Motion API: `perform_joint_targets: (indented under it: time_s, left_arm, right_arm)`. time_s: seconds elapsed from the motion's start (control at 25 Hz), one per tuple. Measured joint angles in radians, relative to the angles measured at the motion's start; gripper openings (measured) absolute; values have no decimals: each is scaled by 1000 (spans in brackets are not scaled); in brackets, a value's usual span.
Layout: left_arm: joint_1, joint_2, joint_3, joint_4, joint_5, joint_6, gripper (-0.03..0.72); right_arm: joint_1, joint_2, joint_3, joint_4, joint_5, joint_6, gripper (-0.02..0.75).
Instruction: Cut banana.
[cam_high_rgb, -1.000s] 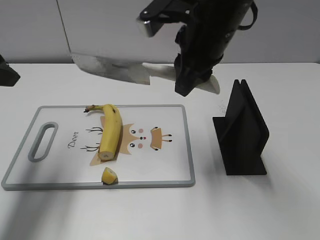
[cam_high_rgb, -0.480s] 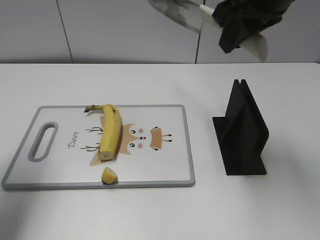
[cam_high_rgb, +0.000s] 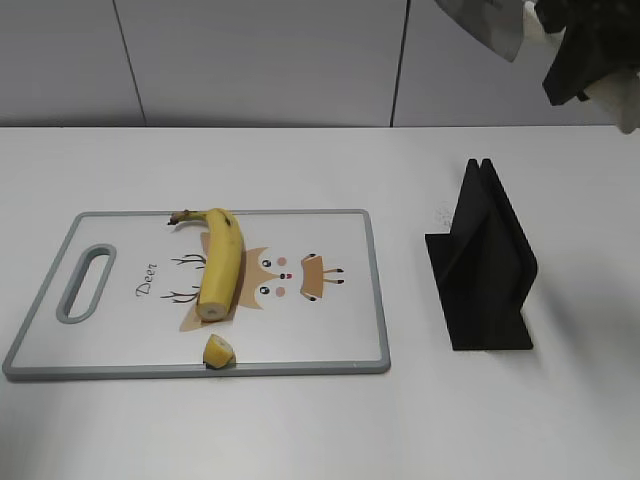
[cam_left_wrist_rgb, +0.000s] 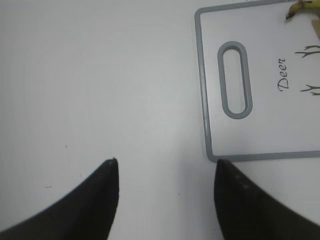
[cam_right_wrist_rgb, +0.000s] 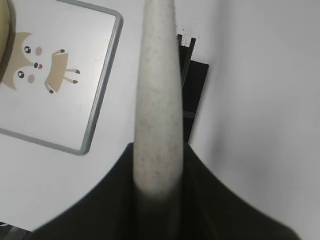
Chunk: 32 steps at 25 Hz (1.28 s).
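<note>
A yellow banana (cam_high_rgb: 220, 262) lies on the white cutting board (cam_high_rgb: 330, 340) with its near end cut flat. A small cut piece (cam_high_rgb: 218, 352) lies by the board's front edge. My right gripper (cam_high_rgb: 590, 55) is at the top right of the exterior view, high above the table, shut on the knife; its blade (cam_high_rgb: 485, 22) points left. In the right wrist view the pale knife handle (cam_right_wrist_rgb: 159, 100) runs up between the jaws (cam_right_wrist_rgb: 160, 175). My left gripper (cam_left_wrist_rgb: 165, 172) is open and empty over bare table, left of the board's handle slot (cam_left_wrist_rgb: 234, 80).
A black knife stand (cam_high_rgb: 485, 265) stands on the table right of the board; it also shows in the right wrist view (cam_right_wrist_rgb: 192, 95) behind the handle. The grey wall runs behind the white table.
My right gripper has carried the knife up and to the right, from above the board's far edge to the top right corner. The banana and the piece have not moved.
</note>
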Motion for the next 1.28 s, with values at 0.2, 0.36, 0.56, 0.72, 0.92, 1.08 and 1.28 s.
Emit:
perform_joint_targets:
  time_s: [0.2,0.36,0.56,0.72,0.92,1.08,1.28]
  left_arm:
    - [0,-149,101,13,-34,0,575]
    - [0,-271,201,20,-57,-5,575]
    - [0,-430,359,21,-130,-34,575]
    - [0,-548,446,20,-91,-42,575]
    - [0,-691,504,20,-29,-52,572]
    - [0,-804,560,20,-17,-52,572]
    - [0,-948,564,20,-15,-52,567]
  right_arm:
    - [0,-35,113,-29,-65,119,171]
    - [-1,-39,172,-32,-73,160,171]
    - [-1,-40,217,-10,-81,178,171]
    - [-2,-40,244,26,-89,180,171]
    - [-2,-40,257,35,-90,180,171]
    - [-2,-40,258,37,-90,182,171]
    - [-2,-42,288,41,-83,182,171]
